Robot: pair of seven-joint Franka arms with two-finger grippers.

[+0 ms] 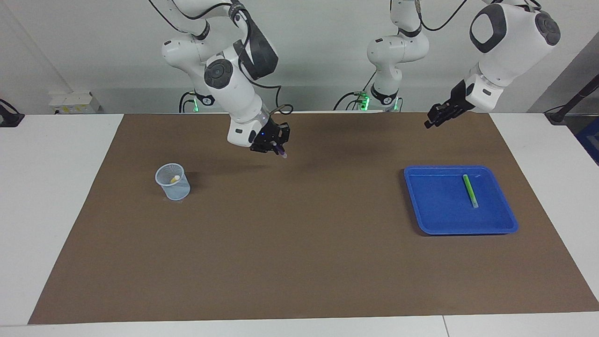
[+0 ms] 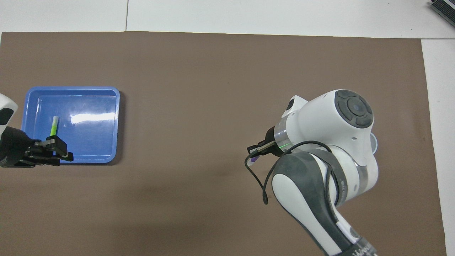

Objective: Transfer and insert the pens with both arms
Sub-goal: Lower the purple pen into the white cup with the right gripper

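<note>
A white table (image 1: 56, 210) carries a large brown rectangular mat (image 1: 299, 243) that covers most of its top. Two big white jointed arms with dark grey bands hang over the mat. The right arm (image 1: 234, 89) reaches down over the mat between the cup and the tray, and the left arm (image 1: 507, 37) is raised near the tray's end of the table.

A shallow blue plastic tray (image 1: 435, 220) lies on the mat toward the left arm's end. A small clear plastic cup (image 1: 172, 182) stands upright on the mat toward the right arm's end, well apart from the tray.

The black right gripper (image 1: 273, 145) is pinched tight on the slim purple pen (image 1: 281, 153), whose tip pokes out downward below the fingers, above bare mat. The black left gripper (image 1: 433, 119) hangs over the tray's edge nearest the robots; whether its fingers are spread or together I cannot tell.

The slim green pen (image 1: 470, 190) lies flat in the tray. The yellow pen (image 1: 174, 178) stands leaning inside the cup.
</note>
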